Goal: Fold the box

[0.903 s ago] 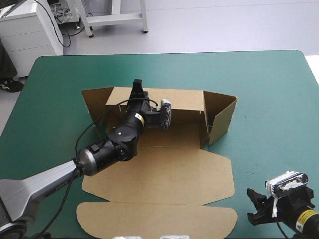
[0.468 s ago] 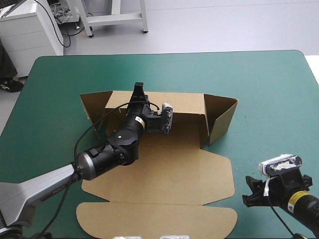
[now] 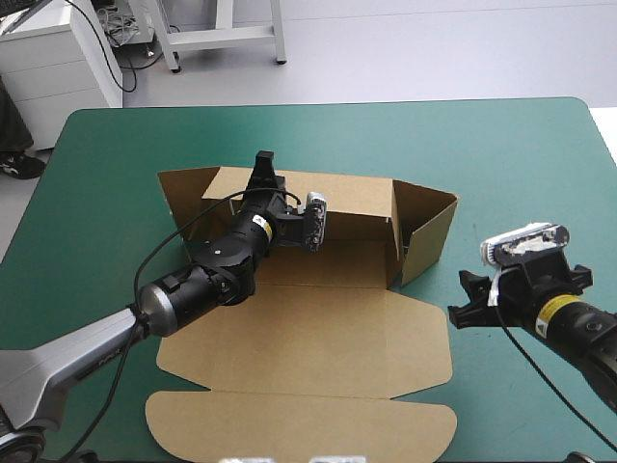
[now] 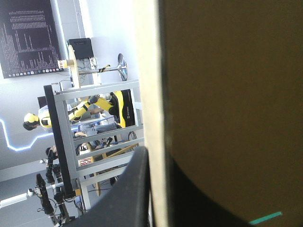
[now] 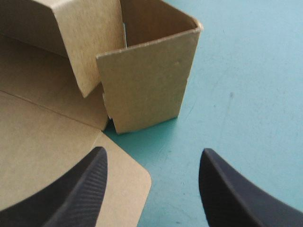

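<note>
The brown box (image 3: 318, 338) lies open on the teal-green cover, its base and rounded lid flat and its far wall (image 3: 347, 198) raised. My left gripper (image 3: 262, 169) is shut on the top edge of that far wall. In the left wrist view the board (image 4: 227, 94) runs edge-on between the black fingers (image 4: 130, 189). The right side flap (image 3: 429, 227) stands up at an angle. My right gripper (image 3: 458, 297) hovers open just short of that flap, over the cover. In the right wrist view the flap (image 5: 147, 80) stands ahead of the open gripper (image 5: 154, 153).
The lid's rounded flap (image 3: 299, 429) reaches close to the table's front edge. The left side flap (image 3: 183, 198) stands raised near the left arm. Teal-green cover (image 3: 521, 164) stretches beyond and to the right of the box.
My right gripper has moved from the table's near right corner forward and left, up to the box's right flap. The left gripper keeps its hold on the far wall.
</note>
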